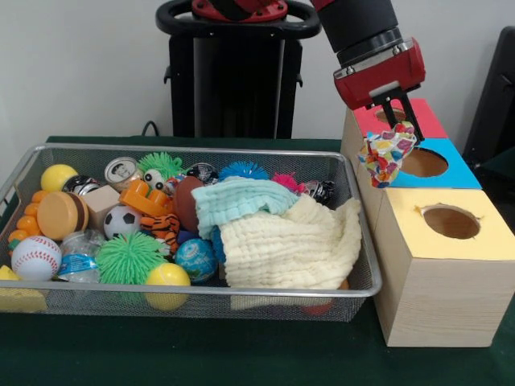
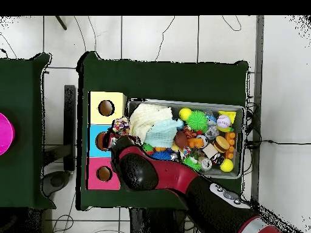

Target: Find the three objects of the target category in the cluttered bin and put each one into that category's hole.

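Multicoloured cloth (image 1: 387,154) in hand (image 1: 400,122), blue hole's (image 1: 424,162) edge.

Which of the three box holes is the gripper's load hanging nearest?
The blue box's hole, the middle one. The gripper holds the multicoloured cloth at its edge; the red hole and yellow hole flank it.

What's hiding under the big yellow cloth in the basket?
Under the cream cloth, only a bit of something orange-red peeks through the wire basket at the bottom. A teal cloth lies on top. Whatever else is underneath is covered.
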`<act>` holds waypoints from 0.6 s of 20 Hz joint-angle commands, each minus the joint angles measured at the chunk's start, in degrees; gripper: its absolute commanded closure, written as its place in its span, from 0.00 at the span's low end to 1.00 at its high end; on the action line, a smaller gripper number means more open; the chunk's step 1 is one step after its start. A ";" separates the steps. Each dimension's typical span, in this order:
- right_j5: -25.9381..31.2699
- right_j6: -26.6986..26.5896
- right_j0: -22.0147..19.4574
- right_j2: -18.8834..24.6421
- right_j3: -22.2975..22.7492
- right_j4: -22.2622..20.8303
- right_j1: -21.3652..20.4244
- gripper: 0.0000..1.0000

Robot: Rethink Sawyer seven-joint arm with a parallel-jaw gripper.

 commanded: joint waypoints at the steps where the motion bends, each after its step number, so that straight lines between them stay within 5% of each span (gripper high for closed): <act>1: -4.60 10.27 1.06 -4.89 -7.39 -0.53 2.69 1.00; 12: -6.40 11.24 0.87 -4.55 -7.57 -0.73 2.60 1.00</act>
